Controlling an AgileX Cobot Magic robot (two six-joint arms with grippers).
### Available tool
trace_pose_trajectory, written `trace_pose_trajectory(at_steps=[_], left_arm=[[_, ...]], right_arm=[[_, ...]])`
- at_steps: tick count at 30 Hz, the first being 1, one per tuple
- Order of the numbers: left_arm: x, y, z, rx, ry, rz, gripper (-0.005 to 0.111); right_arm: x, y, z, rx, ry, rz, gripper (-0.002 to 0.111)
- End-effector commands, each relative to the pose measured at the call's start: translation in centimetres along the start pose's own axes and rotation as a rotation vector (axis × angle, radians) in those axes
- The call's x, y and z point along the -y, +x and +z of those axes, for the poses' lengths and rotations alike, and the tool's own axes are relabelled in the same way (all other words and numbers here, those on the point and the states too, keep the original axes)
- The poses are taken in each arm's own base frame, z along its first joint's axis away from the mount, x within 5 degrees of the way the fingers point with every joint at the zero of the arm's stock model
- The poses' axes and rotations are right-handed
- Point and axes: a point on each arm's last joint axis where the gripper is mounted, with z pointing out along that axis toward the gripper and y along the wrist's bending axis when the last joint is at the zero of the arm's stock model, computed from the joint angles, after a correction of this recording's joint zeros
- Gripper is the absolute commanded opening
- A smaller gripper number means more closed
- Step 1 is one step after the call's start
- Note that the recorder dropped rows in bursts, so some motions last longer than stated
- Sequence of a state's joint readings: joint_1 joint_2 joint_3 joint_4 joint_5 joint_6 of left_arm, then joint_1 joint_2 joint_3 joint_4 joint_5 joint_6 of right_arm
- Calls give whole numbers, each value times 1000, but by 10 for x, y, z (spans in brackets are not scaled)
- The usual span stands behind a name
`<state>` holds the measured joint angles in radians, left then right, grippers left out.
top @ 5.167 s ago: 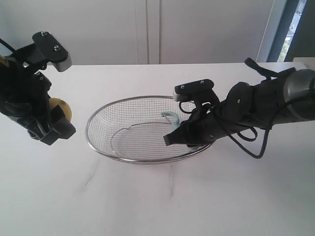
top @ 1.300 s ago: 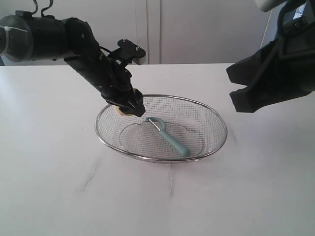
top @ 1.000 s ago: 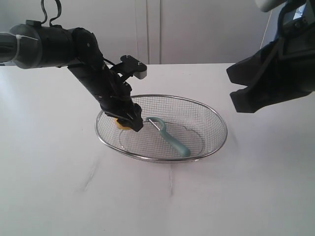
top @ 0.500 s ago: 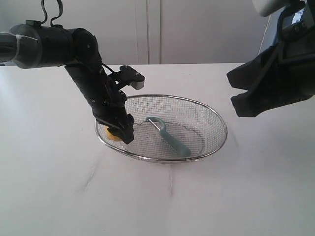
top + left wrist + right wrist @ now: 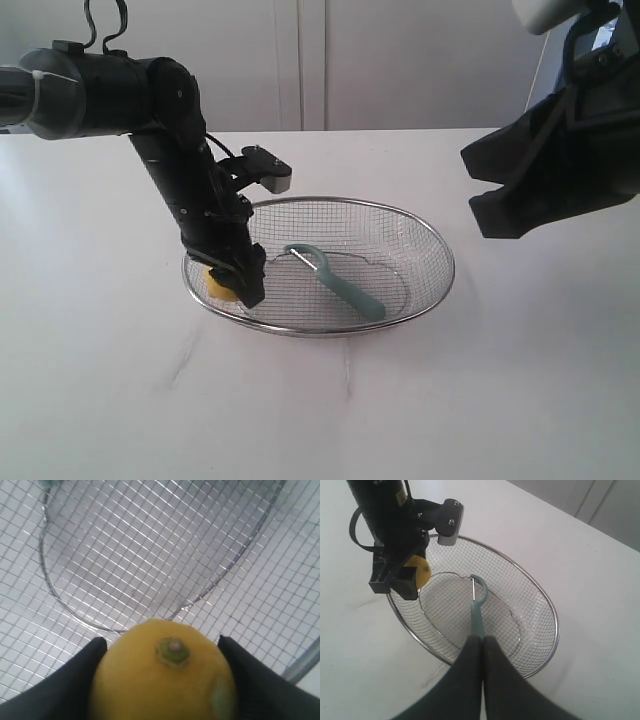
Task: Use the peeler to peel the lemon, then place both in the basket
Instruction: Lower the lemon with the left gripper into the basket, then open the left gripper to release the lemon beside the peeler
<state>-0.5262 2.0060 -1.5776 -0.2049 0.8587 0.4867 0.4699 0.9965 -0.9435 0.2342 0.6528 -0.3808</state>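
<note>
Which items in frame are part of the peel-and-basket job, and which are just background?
Job:
- lemon, held in the left gripper
- peeler, lying in the basket
- basket

Not job:
- white table
- cabinet doors behind

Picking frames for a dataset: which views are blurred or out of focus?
Left wrist view: the lemon is soft, the basket behind it crisper. Right wrist view: the right gripper is blurred. Exterior view: the right arm is a dark, soft mass.
</note>
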Motion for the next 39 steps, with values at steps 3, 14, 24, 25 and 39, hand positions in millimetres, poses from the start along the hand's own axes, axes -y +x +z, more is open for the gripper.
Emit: trace_pose_trajectory(at_steps=[3, 14, 24, 25, 39], left_arm=[[-2, -11, 3, 108, -22, -25, 0], [-6, -10, 24, 84, 0, -43, 0], [-7, -11, 24, 89, -4, -43, 51], [-7, -11, 24, 89, -4, -43, 59], [-2, -14, 2, 125, -18, -25, 83]], right_arm=[[1, 0, -2, 7, 5, 10, 0], [1, 0, -2, 7, 5, 10, 0], [1, 0, -2, 7, 5, 10, 0], [1, 0, -2, 7, 5, 10, 0], [1, 1, -2, 3, 4, 10, 0]])
